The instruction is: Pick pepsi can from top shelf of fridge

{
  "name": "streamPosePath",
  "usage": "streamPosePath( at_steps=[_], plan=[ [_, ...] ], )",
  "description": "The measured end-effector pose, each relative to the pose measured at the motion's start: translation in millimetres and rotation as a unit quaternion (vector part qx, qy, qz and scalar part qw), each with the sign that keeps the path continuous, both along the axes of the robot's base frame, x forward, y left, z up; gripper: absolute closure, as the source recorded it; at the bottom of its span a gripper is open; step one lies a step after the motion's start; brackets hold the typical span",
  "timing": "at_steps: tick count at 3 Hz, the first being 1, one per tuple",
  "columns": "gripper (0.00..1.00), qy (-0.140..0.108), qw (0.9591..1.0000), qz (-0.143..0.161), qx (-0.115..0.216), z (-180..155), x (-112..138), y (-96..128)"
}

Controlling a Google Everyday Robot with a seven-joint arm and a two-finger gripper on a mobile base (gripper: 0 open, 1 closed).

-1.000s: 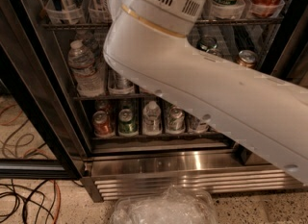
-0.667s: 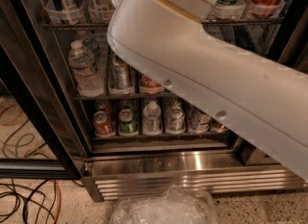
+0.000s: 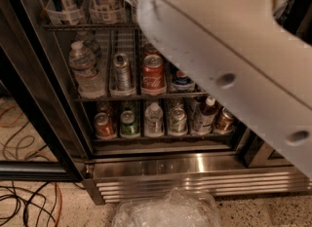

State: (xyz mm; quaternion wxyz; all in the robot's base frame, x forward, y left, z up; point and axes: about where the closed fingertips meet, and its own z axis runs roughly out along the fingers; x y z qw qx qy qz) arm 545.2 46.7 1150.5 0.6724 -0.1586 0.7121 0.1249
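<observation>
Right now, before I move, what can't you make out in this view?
- Tool: not in view. The large white plastic robot arm runs off the camera view's top edge, so I cannot tell where the tool sits.
- Dark blue pepsi can: only partly seen on the middle shelf. The arm covers the right part of the grey wire top shelf.
- Containers in the clear plastic cup holders: cut off by the top edge, labels unreadable.

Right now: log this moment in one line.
arm: spans upper right | gripper: not in view, arm cropped at top edge | pepsi can: partly seen on middle shelf | top shelf: left part visible
</observation>
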Motion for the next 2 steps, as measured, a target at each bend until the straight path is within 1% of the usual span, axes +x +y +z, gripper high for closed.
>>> streamPosePath(
  at_steps=[1, 2],
  plan=[
    [1.0, 0.063, 0.9966, 0.05, 0.019, -34.7, -25.4, -6.8],
    [1.0, 0.125, 0.9828, 0.134, 0.022, -57.7, -59.2, 5.7]
  ],
)
